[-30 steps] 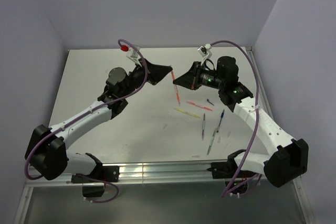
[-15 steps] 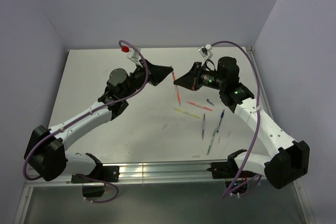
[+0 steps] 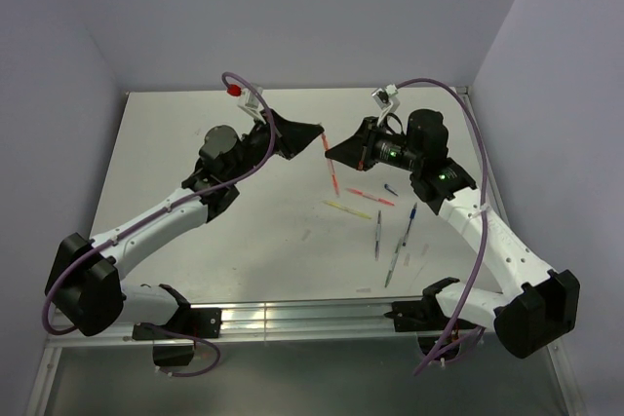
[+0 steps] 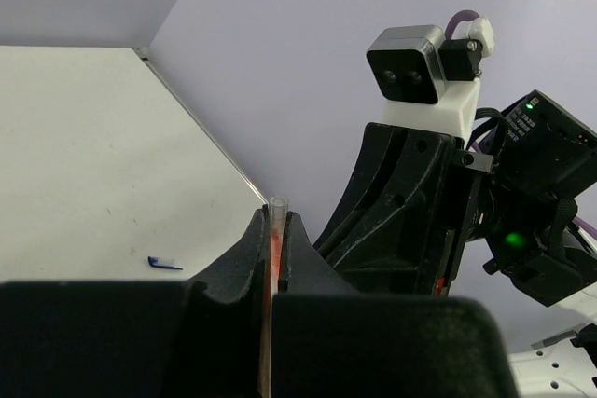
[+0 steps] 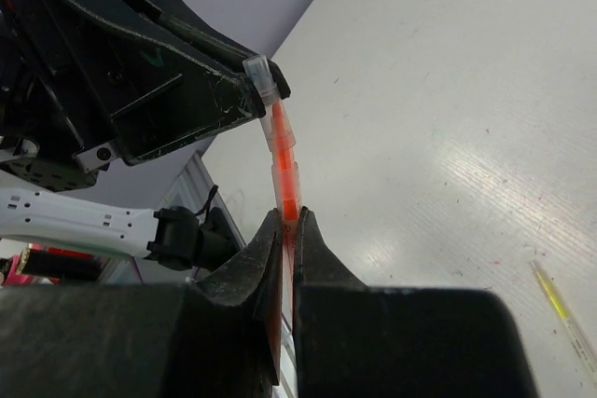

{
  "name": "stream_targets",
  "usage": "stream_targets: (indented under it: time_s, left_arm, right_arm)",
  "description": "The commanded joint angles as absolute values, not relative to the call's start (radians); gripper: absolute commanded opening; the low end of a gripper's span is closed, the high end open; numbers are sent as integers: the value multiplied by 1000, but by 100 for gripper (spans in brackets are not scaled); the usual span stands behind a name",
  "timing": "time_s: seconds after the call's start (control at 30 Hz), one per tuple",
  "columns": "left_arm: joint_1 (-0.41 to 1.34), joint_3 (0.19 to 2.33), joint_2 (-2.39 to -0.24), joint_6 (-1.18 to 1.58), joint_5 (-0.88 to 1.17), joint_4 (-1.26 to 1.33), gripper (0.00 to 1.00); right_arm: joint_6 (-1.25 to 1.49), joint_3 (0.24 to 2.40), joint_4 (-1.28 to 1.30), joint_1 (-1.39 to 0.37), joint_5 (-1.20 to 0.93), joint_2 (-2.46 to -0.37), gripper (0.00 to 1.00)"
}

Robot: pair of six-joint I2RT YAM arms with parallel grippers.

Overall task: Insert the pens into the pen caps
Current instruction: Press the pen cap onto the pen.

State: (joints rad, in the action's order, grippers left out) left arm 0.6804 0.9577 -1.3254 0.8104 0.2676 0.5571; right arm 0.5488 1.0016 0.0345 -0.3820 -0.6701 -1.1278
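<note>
My left gripper is shut on a clear pen cap whose open end sticks out past the fingertips. There is red inside it. My right gripper is shut on a red-orange pen. The pen's front end runs up into that cap at the left jaws. In the top view the pen hangs slanted between both grippers, above the table. Loose on the table lie a pink-red pen, a yellow pen, a grey pen, a blue pen and a green-clear pen.
A small dark blue cap lies near the pink-red pen and also shows in the left wrist view as the blue cap. The yellow pen lies at the right wrist view's lower right. Side walls close in the white table.
The right arm's wrist and forearm have shifted slightly to the right. Both grips and the red-orange pen look unchanged.
</note>
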Motion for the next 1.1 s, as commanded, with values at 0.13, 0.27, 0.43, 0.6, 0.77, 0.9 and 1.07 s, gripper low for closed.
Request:
stream_targets:
  time_s: [0.13,0.27,0.43,0.6,0.77,0.9,1.07]
  left_arm:
    - [758,986,-1335,839,548,374,0]
    - [758,989,-1327,801,525,335,0]
    - [758,1003,-1322,759,497,302,0]
    - [758,1045,-1321,710,477,255,6]
    - [759,1089,-1321,673,472,229,12]
    - [758,1114,-1315,657,468,209,17]
    - [758,1140,-1298,627,445,173,29]
  right_arm:
    - [537,1022,-160,-345,-394,-1108,0]
    - [537,1028,-155,-345,-410,-1115,0]
    - [540,1032,-158,-345,-443,-1120,0]
    - [546,1031,-173,-348,-502,-1114,0]
    - [538,1028,-187,-356,-534,-1097,0]
    - [532,1028,-189,-362,-552,-1086,0]
    - [519,1025,-187,-370,-560,-1063,0]
